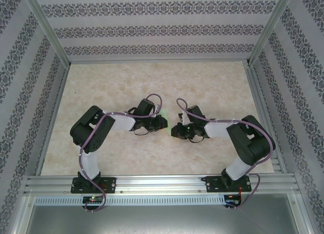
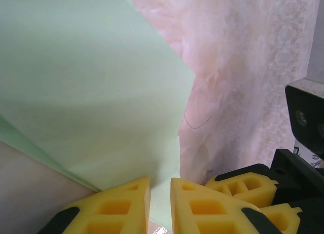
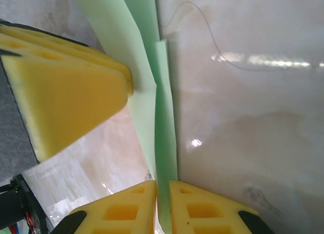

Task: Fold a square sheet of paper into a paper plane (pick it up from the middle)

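From the top camera: finds the left tool and the right tool tip to tip over the middle of the desk, with a sliver of the pale green square sheet of paper peeking out between and just behind them. Cannot judge either opening from here.

From the left wrist: looks along the left tool, fingers drawn to a narrow slit at the near edge of the sheet, with green visible right down through the slit. Sees the sheet lifted and partly folded, spreading up and left from the fingers. Places the right tool's yellow fingers just right of the sheet, over bare desk.

From the right wrist: looks along the right tool, likewise nearly closed around a thin folded strip of the sheet running up from the fingers. Catches the left tool's yellow pads slightly apart at the sheet's left side, tips touching it. Leaves marbled desk on the sheet's right.
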